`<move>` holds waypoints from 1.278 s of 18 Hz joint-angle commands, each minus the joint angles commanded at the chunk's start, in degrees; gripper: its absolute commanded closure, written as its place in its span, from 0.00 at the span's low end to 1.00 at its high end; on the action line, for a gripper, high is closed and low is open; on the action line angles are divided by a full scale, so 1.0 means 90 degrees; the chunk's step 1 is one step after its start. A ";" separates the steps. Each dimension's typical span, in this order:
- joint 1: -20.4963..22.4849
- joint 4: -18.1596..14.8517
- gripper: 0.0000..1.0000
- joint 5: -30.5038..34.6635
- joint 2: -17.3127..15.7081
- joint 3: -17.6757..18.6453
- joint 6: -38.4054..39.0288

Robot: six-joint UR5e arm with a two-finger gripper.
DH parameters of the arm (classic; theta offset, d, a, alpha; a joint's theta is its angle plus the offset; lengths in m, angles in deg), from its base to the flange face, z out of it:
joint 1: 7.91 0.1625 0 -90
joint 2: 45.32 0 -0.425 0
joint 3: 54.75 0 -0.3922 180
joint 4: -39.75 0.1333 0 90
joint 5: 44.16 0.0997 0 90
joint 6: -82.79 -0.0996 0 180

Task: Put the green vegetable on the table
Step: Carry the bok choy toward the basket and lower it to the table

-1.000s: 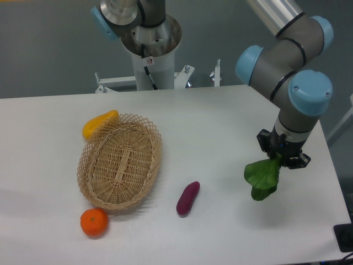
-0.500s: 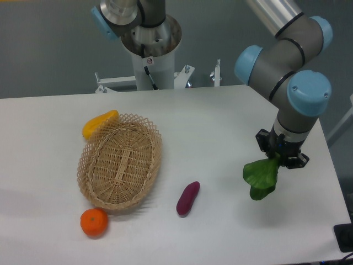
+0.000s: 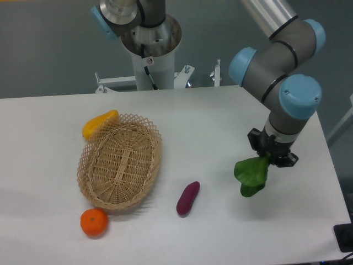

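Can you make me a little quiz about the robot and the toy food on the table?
1. True or false: the woven wicker basket has food inside it.
2. What does the robot's hand hold? A) purple sweet potato B) leafy green vegetable C) round orange fruit
3. Fill in: the yellow-orange pepper lies on the large white table touching the basket's far ____.

Key: 1 false; 2 B; 3 rim.

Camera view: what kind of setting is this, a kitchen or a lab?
Likely a robot lab: a bare white table, a pedestal-mounted arm whose gripper holds a toy green vegetable, and a plain grey backdrop.
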State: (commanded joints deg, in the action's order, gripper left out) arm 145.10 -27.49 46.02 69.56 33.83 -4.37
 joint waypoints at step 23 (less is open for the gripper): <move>-0.0322 0.0781 0.07 -0.0342 -0.0929 0.2151 -0.1068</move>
State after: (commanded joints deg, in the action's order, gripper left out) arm 142.20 -20.46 42.94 61.20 53.19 -13.98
